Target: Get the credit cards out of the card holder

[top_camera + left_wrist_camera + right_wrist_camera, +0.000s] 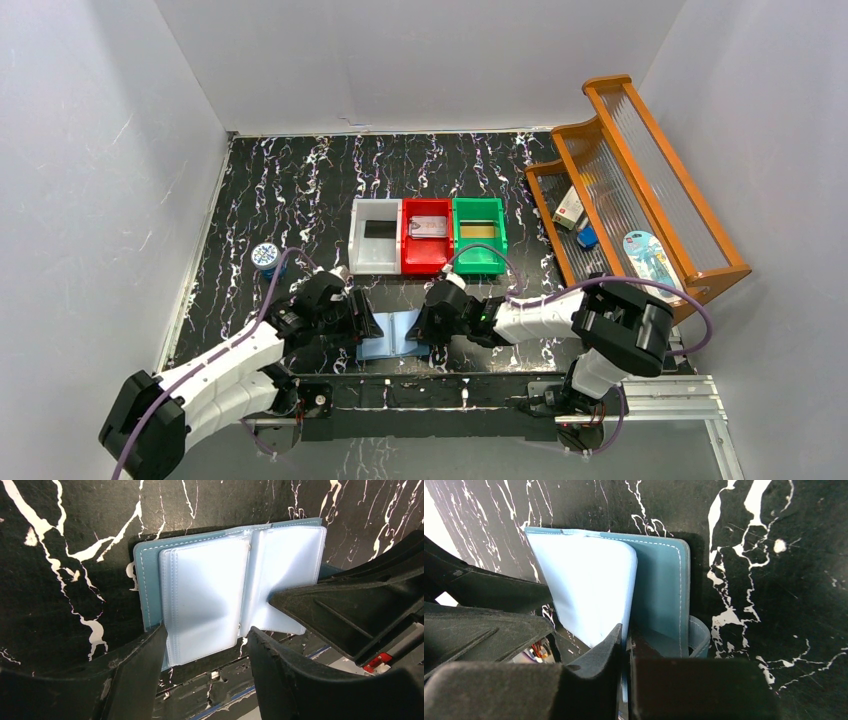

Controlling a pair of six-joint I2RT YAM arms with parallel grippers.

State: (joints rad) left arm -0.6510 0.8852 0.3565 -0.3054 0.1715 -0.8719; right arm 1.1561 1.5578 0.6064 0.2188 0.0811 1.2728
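1. Lying open on the black marble table (300,180), the card holder (388,345) is at 6 o'clock in the top view, close to the arm bases. The left gripper (370,327) reaches it from 9 o'clock and the right gripper (428,328) from 3 o'clock. At 12 o'clock from the holder three bins stand in a row. The black credit card (380,229) lies in the white bin (372,262) and the pale grey credit card (428,227) in the red bin (425,262). What the green bin (478,262) holds I cannot name.
2. Left wrist view: the card holder (200,595) shows its clear pockets. The left gripper (206,632) has its jaws wide apart, at 7 and 5 o'clock, on both sides of the near edge of one pocket leaf, not pinching it. The right gripper comes in from 3 o'clock onto the other leaf.
3. Right wrist view: the right gripper (625,630) has its fingers almost together at 6 o'clock and pinches the edge of a pale pocket leaf, which stands up tilted from the teal cover of the card holder (664,590).
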